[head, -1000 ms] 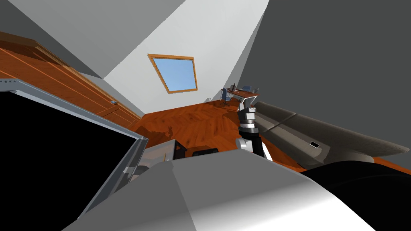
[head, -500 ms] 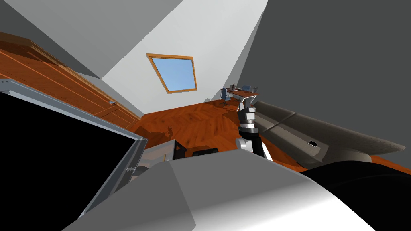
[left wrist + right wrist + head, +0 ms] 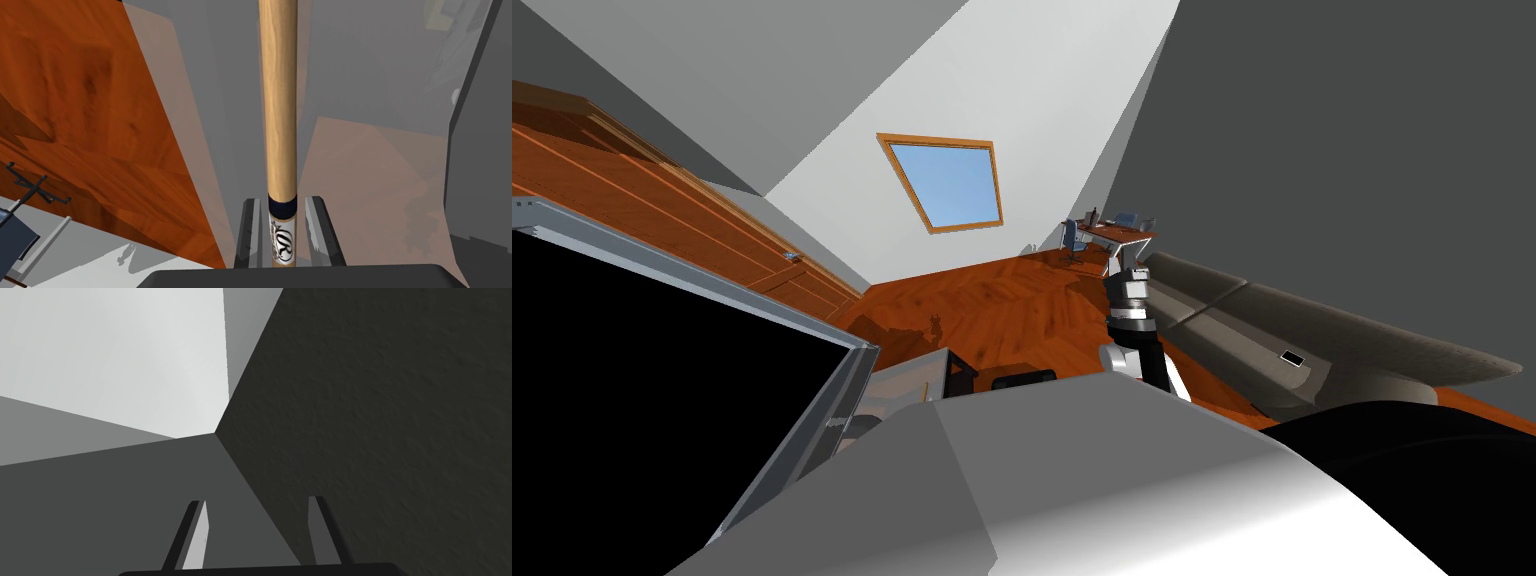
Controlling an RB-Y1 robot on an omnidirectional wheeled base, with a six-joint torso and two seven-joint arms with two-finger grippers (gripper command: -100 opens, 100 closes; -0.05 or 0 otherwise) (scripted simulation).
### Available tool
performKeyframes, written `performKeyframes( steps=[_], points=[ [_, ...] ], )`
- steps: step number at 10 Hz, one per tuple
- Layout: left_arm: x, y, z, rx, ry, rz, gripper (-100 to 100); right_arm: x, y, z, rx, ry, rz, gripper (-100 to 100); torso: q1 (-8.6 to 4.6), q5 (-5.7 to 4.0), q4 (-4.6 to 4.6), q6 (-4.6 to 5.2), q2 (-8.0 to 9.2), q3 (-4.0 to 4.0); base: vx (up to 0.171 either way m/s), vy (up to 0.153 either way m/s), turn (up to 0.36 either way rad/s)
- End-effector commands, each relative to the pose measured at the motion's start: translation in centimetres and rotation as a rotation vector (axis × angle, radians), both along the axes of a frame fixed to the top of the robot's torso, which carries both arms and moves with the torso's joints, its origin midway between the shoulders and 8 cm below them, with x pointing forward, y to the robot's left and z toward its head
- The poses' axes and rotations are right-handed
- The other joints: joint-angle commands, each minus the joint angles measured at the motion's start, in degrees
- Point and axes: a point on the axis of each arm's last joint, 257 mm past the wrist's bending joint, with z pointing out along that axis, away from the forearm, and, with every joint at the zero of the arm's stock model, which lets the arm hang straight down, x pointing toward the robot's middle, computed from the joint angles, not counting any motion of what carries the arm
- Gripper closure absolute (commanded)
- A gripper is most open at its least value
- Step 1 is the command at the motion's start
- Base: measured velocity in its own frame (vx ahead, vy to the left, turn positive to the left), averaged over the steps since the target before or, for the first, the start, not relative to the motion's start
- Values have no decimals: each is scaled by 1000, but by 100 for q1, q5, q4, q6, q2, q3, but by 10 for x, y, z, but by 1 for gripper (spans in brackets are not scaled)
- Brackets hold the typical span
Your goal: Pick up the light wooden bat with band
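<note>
Left gripper (image 3: 282,200) open around the long light wooden bat with a dark band (image 3: 278,100) — band between its fingers; right gripper (image 3: 255,500) stands apart.

Bat (image 3: 278,100) is showing pale wood, smooth, with fine grain running lengthwise and a faint sheen. Band (image 3: 282,202) around it is looking dark and matt. Label (image 3: 281,240) under the band is reading white and flat with black print; material unclear. Left gripper (image 3: 282,200) fingers are looking dark grey, matt and smooth where they are standing beside the bat. Right gripper (image 3: 257,500) fingers are showing light grey, smooth and plain. Floor (image 3: 992,300) is looking like red-brown wood, polished. Cabinet (image 3: 662,200) is showing the same warm wood. Grey frame (image 3: 692,270) is looking metallic and glossy. Sofa (image 3: 1272,330) is looking grey and matt.
</note>
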Motion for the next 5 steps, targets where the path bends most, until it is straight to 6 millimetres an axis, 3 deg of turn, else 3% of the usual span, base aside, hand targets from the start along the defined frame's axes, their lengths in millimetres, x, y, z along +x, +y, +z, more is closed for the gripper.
performKeyframes(
  steps=[1,2,4,5],
  points=[
    [0,0,0,0,0,0,0,0,0,0,0,0,0,0,0,0,0,0,0,0,0,0,0],
    [0,10,11,1,1,-10,100,0,0,0,0,0,0,0,0,0,0,0,0,0,5,7,3],
    [0,11,12,2,2,-13,100,0,0,0,0,0,0,0,1,-6,1,1,-1,0,3,3,11],
    [1,12,13,2,1,-12,0,0,0,0,0,0,0,0,-1,-1,0,1,0,0,0,0,0]
  ],
)
